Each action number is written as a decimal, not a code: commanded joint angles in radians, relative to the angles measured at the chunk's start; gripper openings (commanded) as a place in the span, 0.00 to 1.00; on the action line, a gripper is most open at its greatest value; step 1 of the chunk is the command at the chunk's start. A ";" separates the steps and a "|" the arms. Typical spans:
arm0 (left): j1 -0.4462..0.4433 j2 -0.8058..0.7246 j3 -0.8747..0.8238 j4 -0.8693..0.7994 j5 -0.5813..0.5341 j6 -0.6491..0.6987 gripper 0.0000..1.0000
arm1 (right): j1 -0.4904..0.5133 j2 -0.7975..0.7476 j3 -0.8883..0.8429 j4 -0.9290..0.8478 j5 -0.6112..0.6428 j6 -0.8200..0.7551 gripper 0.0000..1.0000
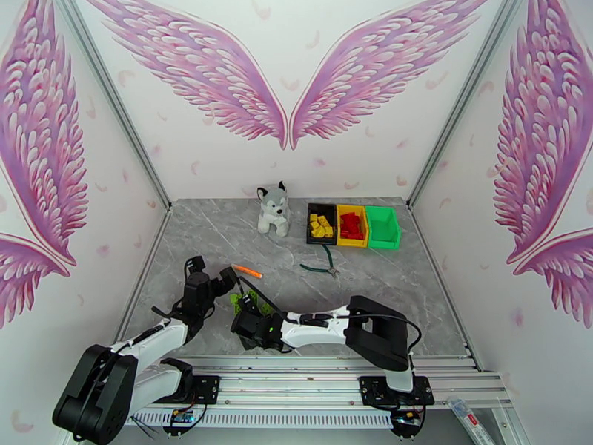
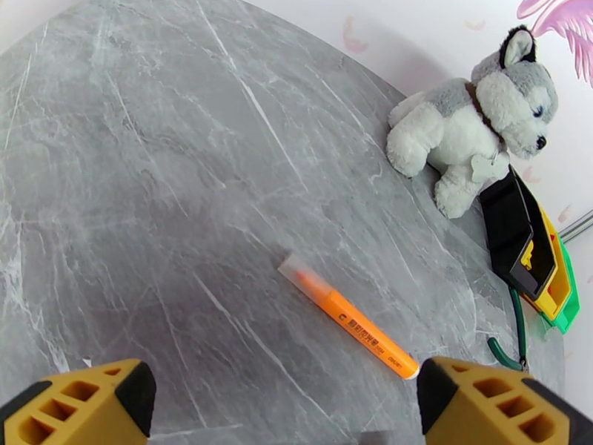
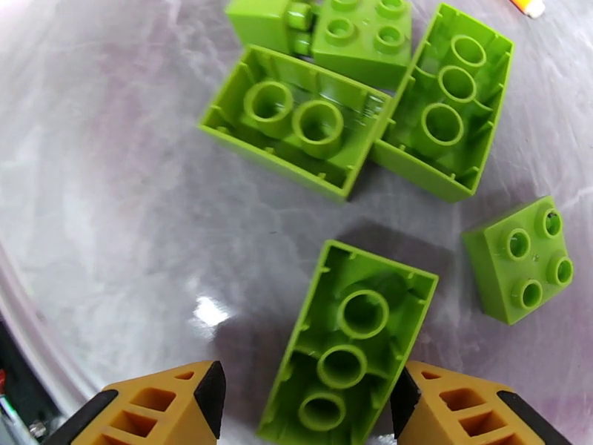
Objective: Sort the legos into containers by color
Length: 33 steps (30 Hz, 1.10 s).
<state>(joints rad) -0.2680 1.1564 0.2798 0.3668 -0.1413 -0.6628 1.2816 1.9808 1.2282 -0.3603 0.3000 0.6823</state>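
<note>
Lime green legos (image 3: 296, 120) lie loose by the counter's (image 1: 415, 291) near edge, left of middle, most of them upside down. One upturned brick (image 3: 348, 343) sits between the fingers of the right pincer (image 3: 307, 393), which straddles it half-wide with a gap still showing on one side. Close by, the left pincer (image 2: 282, 394) hangs wide and empty near an orange marker (image 2: 348, 317). Along the far edge stand the containers (image 1: 385, 230), yellow bricks (image 1: 321, 225) in the black one and red bricks (image 1: 351, 225) in the yellow.
</note>
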 commanded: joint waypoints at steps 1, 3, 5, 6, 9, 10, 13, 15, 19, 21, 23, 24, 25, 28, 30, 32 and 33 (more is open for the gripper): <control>0.009 -0.020 -0.014 0.014 0.015 -0.003 0.99 | 0.004 0.032 0.023 -0.079 0.087 0.036 0.62; 0.009 -0.017 -0.013 0.017 0.015 -0.004 0.99 | 0.004 0.033 0.018 -0.080 0.097 0.042 0.59; 0.009 -0.014 -0.011 0.018 0.019 -0.003 0.99 | 0.005 0.027 0.012 -0.078 0.106 0.047 0.54; 0.009 -0.012 -0.010 0.020 0.020 -0.002 0.99 | 0.004 0.020 0.005 -0.071 0.107 0.046 0.52; 0.009 -0.005 -0.005 0.023 0.028 0.001 0.99 | 0.005 -0.015 -0.028 -0.036 0.108 0.038 0.43; 0.007 -0.001 -0.002 0.024 0.035 0.002 0.99 | 0.004 -0.033 -0.041 -0.022 0.108 0.035 0.40; -0.004 0.032 0.020 0.034 0.072 0.007 0.99 | -0.001 -0.098 -0.090 0.014 0.127 0.019 0.34; -0.035 0.067 0.040 0.055 0.089 0.007 0.99 | -0.013 -0.153 -0.120 0.015 0.158 0.006 0.33; -0.138 0.132 0.100 0.070 0.068 0.015 0.99 | -0.084 -0.264 -0.194 0.006 0.199 -0.013 0.31; -0.197 0.169 0.145 0.072 0.051 0.026 0.99 | -0.151 -0.319 -0.240 0.001 0.206 -0.016 0.29; -0.240 0.204 0.189 0.076 0.046 0.034 0.99 | -0.226 -0.363 -0.287 0.004 0.211 -0.019 0.29; -0.260 0.225 0.212 0.083 0.050 0.036 0.99 | -0.268 -0.392 -0.314 0.011 0.206 -0.022 0.28; -0.275 0.247 0.236 0.089 0.054 0.038 0.99 | -0.303 -0.416 -0.337 0.024 0.200 -0.028 0.27; -0.326 0.332 0.317 0.115 0.076 0.048 0.99 | -0.430 -0.507 -0.412 0.076 0.185 -0.048 0.26; -0.367 0.404 0.387 0.123 0.087 0.062 0.99 | -0.527 -0.574 -0.464 0.139 0.161 -0.060 0.27; -0.406 0.477 0.460 0.131 0.103 0.074 0.99 | -0.621 -0.625 -0.499 0.194 0.133 -0.064 0.27; -0.425 0.520 0.502 0.134 0.112 0.080 0.99 | -0.672 -0.645 -0.509 0.219 0.114 -0.067 0.27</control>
<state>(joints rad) -0.6487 1.6005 0.6872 0.4763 -0.0639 -0.6170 0.6983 1.4014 0.7509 -0.2554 0.4522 0.6415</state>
